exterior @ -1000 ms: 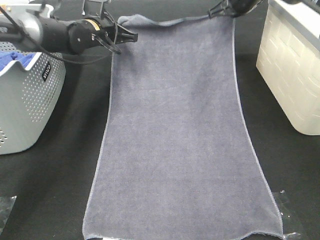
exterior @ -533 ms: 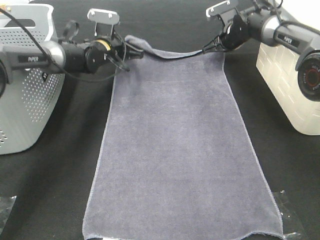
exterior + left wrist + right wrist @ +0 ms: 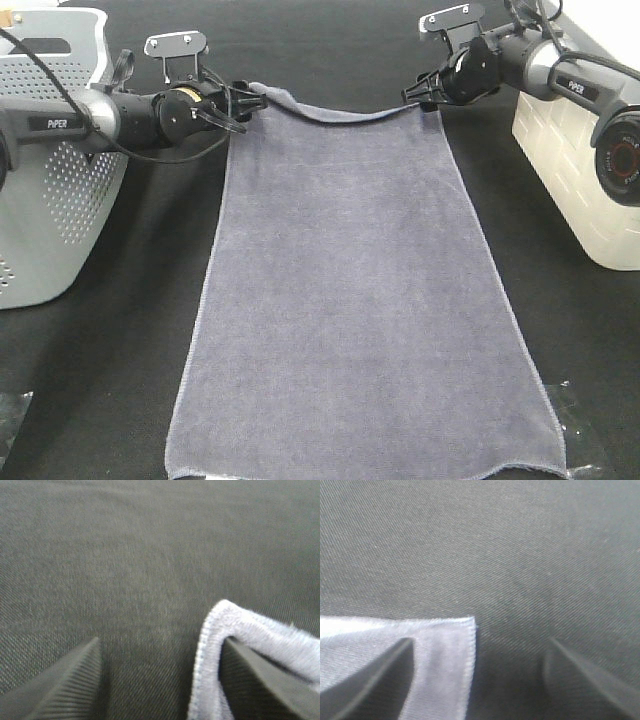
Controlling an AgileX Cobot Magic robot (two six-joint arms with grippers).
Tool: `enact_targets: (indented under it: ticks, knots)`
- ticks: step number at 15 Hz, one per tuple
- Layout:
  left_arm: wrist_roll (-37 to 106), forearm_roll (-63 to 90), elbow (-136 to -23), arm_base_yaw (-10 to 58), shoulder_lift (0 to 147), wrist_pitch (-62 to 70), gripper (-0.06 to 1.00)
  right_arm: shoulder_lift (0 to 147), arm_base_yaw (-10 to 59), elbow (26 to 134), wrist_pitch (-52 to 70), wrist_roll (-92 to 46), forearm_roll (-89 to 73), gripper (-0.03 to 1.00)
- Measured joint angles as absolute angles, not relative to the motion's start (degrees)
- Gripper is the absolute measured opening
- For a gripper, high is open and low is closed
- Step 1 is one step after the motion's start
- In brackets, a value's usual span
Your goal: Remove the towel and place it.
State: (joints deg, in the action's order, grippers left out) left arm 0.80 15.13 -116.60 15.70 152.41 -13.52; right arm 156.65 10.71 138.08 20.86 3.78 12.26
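Note:
The slate-grey towel (image 3: 350,290) lies spread flat and lengthwise on the black table, its far hem slightly rumpled and still off the table at the left gripper. My left gripper (image 3: 250,102) is at the towel's far left corner. In the left wrist view the left gripper (image 3: 160,680) stands open, and the towel corner (image 3: 225,630) is draped loosely over one finger (image 3: 270,680). My right gripper (image 3: 420,95) is at the far right corner. In the right wrist view the right gripper (image 3: 480,680) is open, and the towel corner (image 3: 430,650) lies over one finger (image 3: 375,680).
A grey perforated basket (image 3: 50,200) stands at the left edge. A white basket (image 3: 580,150) stands at the right edge. Bits of clear plastic lie at the front left corner (image 3: 12,425) and the front right corner (image 3: 580,435). Black table (image 3: 130,300) shows on both sides of the towel.
The far edge of the towel has come down from its raised position but is still off the table at the left gripper. Both arms have lowered with it, and the left gripper has drawn back slightly to the left.

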Motion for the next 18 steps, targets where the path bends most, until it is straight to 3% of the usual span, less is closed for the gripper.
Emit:
enact_targets:
  ticks: [5,10,15,18]
  knots:
    - [0.8,20.1,-117.2,15.7,151.9,-14.5,0.68,156.6,10.7,138.1,24.2,3.8,9.1,0.73]
    - [0.7,34.8,-119.1,15.5,151.9,-10.4,0.68,154.8,10.7,138.1,28.4,3.8,5.2,0.73]
    - [0.7,35.7,-119.9,15.4,151.9,-3.8,0.68,153.4,10.7,138.1,29.9,3.8,5.0,0.73]
    - [0.8,32.0,-126.6,15.4,151.9,0.6,0.68,151.3,10.7,138.1,31.7,3.8,4.4,0.73]
